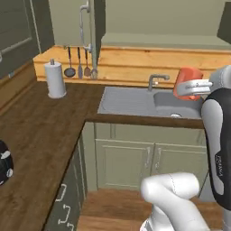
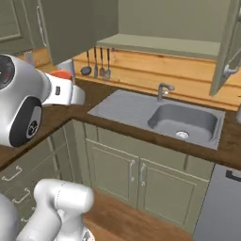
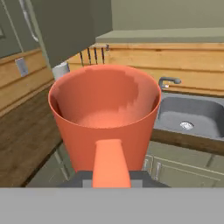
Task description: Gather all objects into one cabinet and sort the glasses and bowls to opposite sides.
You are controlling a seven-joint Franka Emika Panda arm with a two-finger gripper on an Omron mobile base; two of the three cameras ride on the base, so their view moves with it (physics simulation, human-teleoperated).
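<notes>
Dark wood counter (image 1: 40,131) wraps a grey sink (image 2: 186,120) — tool (image 3: 109,177) clamps the salmon-orange cup (image 3: 105,118).

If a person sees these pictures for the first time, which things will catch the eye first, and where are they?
The salmon-orange cup stands out most: the tool holds it in the air in front of the counter, and its open mouth takes up most of the hand view. Behind it, the olive-green wall cabinet is open, showing its pale shelf. A white paper towel roll stands on the dark wooden counter at the left.
</notes>
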